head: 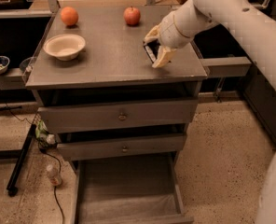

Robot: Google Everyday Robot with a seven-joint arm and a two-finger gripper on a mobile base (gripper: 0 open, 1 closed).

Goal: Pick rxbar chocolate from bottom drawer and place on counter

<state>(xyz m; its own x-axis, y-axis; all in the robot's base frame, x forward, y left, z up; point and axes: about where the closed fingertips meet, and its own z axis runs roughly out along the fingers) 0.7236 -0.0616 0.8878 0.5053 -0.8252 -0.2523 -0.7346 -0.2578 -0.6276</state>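
Claw (pixel 155 46) is clenching small flat dark-wrapped rxbar chocolate (pixel 149 51) at right side of matte grey square tabletop (pixel 110 55). Deep grey bottom drawer (pixel 128 190) is hanging open below. Red apple (pixel 132 16), round orange fruit (pixel 69 16) & cream bowl (pixel 64 46) are sitting on tabletop.
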